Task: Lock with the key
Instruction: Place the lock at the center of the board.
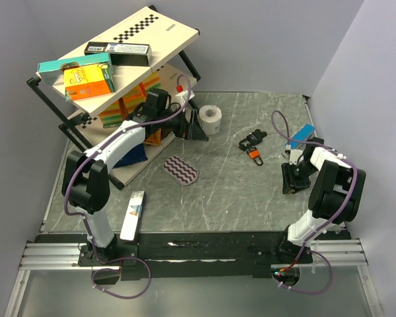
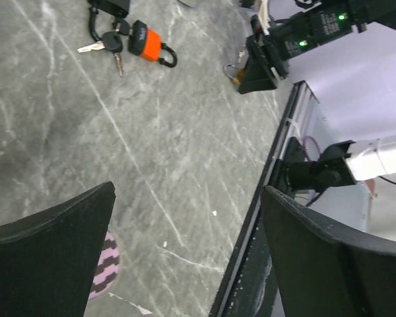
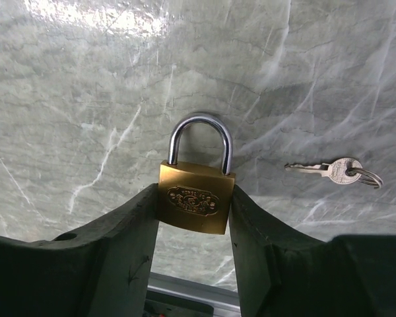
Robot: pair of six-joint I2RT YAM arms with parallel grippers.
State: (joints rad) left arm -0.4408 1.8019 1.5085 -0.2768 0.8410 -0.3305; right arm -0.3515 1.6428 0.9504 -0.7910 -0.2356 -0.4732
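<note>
A brass padlock point(image 3: 197, 205) with its steel shackle pushed in is pinched by its two sides in my right gripper point(image 3: 195, 193), just over the marble table. A silver key point(image 3: 333, 170) on a ring lies flat on the table to the right of it, untouched. Seen from above, the right gripper point(image 1: 290, 179) sits low at the table's right side. My left gripper point(image 1: 197, 130) hovers near the table's back by the paper roll. Its fingers point(image 2: 59, 244) stand wide apart with nothing between them point(image 2: 188, 191), and from there the brass padlock point(image 2: 235, 72) shows far off.
An orange padlock point(image 1: 255, 154) with a black bunch of keys point(image 1: 251, 140) lies mid-table. A toilet roll point(image 1: 212, 119), a striped purple cloth point(image 1: 181, 170) and a white bar point(image 1: 133, 214) lie to the left. A folding rack point(image 1: 178, 30) with boxes fills the back left. A blue box point(image 1: 302, 135) sits by the right arm.
</note>
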